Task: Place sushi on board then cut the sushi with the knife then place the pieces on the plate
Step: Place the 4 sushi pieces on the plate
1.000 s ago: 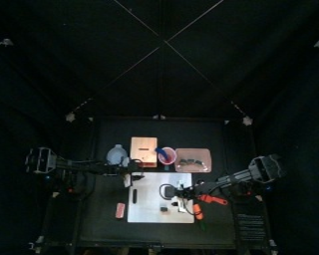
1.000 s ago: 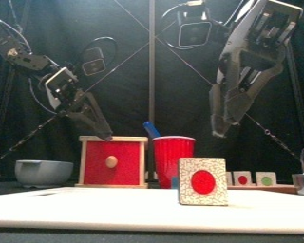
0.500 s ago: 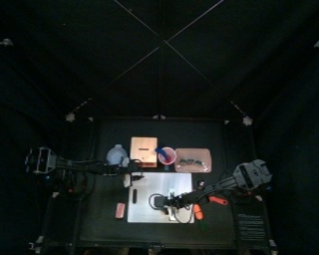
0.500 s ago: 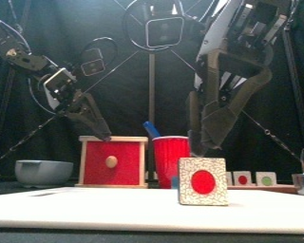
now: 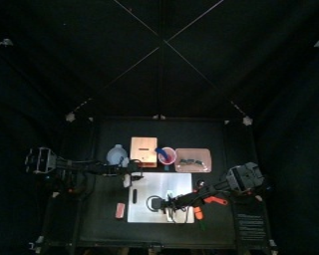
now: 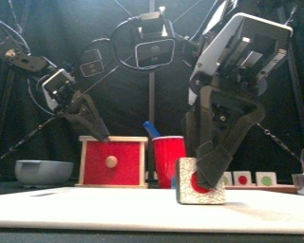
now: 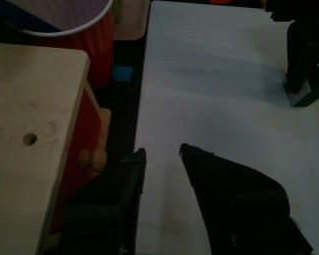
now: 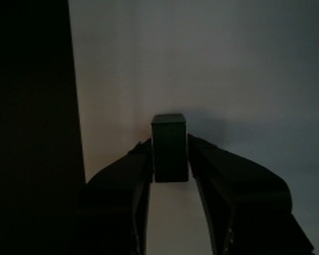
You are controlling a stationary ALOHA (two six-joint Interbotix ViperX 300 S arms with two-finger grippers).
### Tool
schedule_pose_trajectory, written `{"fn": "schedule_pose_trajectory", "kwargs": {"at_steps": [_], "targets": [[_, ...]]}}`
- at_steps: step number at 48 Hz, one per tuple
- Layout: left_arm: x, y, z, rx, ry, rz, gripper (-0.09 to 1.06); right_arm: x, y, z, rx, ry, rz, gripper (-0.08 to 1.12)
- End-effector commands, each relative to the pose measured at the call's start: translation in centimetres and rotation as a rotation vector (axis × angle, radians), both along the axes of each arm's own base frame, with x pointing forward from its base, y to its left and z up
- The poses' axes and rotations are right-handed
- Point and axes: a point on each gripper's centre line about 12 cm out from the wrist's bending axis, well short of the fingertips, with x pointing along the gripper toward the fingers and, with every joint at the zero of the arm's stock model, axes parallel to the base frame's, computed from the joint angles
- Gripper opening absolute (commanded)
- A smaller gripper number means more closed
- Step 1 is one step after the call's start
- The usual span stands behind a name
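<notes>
Sushi [image 8: 169, 147] standing upright on the board [image 6: 104, 220], near its middle. Right gripper [image 6: 208, 182] directly over it, jaws narrowly parted, one at each side of the sushi and close to it. Left gripper [image 7: 159, 157] above the board's back left corner, jaws a narrow gap apart, holding nothing. Behind the board, left to right: bowl [image 6: 45, 172], box [image 6: 113, 161], cup [image 6: 175, 159] with a blue knife [image 6: 151, 127], plate [image 5: 191, 156].

High overhead top view, low level front view, two close wrist views, all four on the white board [image 5: 169, 182].
</notes>
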Motion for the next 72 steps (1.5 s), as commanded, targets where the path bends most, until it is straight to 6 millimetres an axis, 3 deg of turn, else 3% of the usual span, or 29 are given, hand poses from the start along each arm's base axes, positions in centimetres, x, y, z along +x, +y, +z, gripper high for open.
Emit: {"fn": "schedule_pose_trajectory", "kwargs": {"at_steps": [1, 11, 19, 24, 32, 40, 54, 62, 72], "targets": [[0.3, 0.0, 0.8, 0.005, -0.027, -0.003, 0.75, -0.5, -2.2, 3.5, 0.006, -0.073, -0.040, 0.65], [0.3, 0.0, 0.8, 0.007, -0.027, -0.005, 0.75, -4.9, -8.3, 6.9, -0.023, -0.110, -0.154, 0.65], [0.3, 0.0, 0.8, 0.014, -0.028, -0.010, 0.75, -10.1, -15.5, 8.9, -0.090, -0.113, -0.338, 0.65], [0.3, 0.0, 0.9, 0.017, -0.031, -0.011, 0.75, -12.9, -19.5, 9.1, -0.136, -0.111, -0.457, 0.65], [0.3, 0.0, 0.9, 0.015, -0.031, -0.010, 0.75, -16.1, -24.3, 7.2, -0.170, -0.035, -0.619, 0.65], [0.4, 0.0, 1.0, 0.012, -0.034, -0.010, 0.75, -17.7, -26.3, 4.5, -0.167, 0.047, -0.686, 0.66], [0.5, 0.0, 1.3, 0.013, -0.043, -0.010, 0.75, -19.0, -27.0, 1.0, -0.139, 0.112, -0.726, 0.69], [0.6, 0.0, 1.4, 0.012, -0.048, -0.009, 0.75, -19.2, -27.4, 1.1, -0.139, 0.084, -0.744, 0.78], [0.6, 0.0, 1.5, 0.015, -0.054, -0.011, 0.75, -19.2, -26.8, 3.1, -0.157, 0.042, -0.729, 0.82]]}}
